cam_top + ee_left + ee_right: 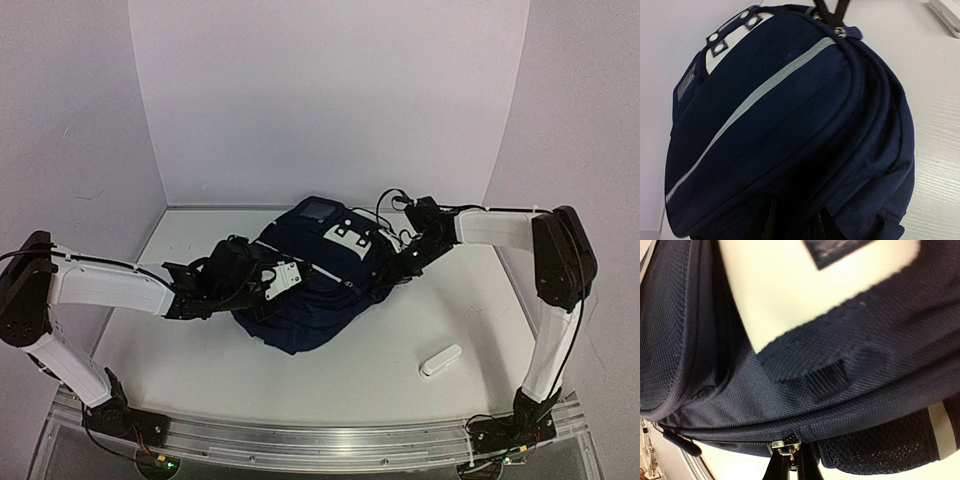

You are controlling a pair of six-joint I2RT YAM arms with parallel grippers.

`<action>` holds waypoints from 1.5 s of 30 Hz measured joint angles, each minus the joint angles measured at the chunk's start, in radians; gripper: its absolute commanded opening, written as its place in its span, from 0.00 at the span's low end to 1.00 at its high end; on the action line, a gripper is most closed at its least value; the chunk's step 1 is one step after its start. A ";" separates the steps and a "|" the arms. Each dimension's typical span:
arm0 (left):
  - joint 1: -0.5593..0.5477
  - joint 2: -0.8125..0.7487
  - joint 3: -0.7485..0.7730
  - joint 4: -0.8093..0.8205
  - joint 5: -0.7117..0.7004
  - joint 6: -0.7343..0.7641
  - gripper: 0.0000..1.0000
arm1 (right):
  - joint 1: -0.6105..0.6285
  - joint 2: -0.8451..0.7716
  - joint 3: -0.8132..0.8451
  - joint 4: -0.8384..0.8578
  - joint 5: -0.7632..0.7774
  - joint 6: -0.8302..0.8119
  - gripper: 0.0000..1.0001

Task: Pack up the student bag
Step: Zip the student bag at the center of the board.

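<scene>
Top external view: the left arm reaches in from the left, its forearm low and nearly level over the table (200,365). The left gripper (290,278) sits at the left flank of the student bag (310,300). Its fingers are dark against dark fabric, so it cannot be told whether they stand apart or together.

On the right arm, the upper link rises upright from the base and the forearm folds back toward the centre. The right gripper (393,268) is down at the bag's right edge. Right wrist view: this pincer is closed, fingertips pinched on the metal zipper pull (781,447) at the seam.

Bag: dark navy woven fabric, bulging, with several zipper seams running round the side. A thin pale stripe (755,97) crosses the front panel diagonally in the left wrist view. White buckle patches (352,236) and a small grey label (320,209) sit toward the far end.

Position: centre of the table, between the two grippers, lying on its back with the front panel up. The long axis runs near-to-far, leaning slightly. The label end points to the back wall.

A small white oblong object (440,360) lies on the table at the near right, well apart from the bag.
</scene>
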 measured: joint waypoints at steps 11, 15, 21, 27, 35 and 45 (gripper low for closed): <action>0.070 0.029 0.000 -0.038 -0.126 -0.310 0.62 | 0.105 -0.056 -0.024 -0.053 0.090 0.024 0.39; 0.079 -0.008 0.000 -0.072 -0.122 -0.409 0.64 | 0.095 -0.084 -0.024 -0.078 0.122 0.016 0.43; 0.085 -0.093 -0.005 -0.131 -0.074 -0.551 0.68 | 0.086 -0.161 -0.023 -0.091 0.139 0.009 0.51; 0.039 -0.104 0.014 -0.123 -0.050 -0.715 0.80 | 0.086 -0.179 -0.023 -0.091 0.119 0.034 0.54; -0.068 -0.071 0.038 0.044 -0.083 -0.935 1.00 | 0.108 -0.179 -0.020 -0.053 0.070 0.095 0.55; -0.321 0.179 0.233 0.054 -0.476 -1.170 1.00 | 0.129 -0.169 -0.012 0.012 0.025 0.151 0.57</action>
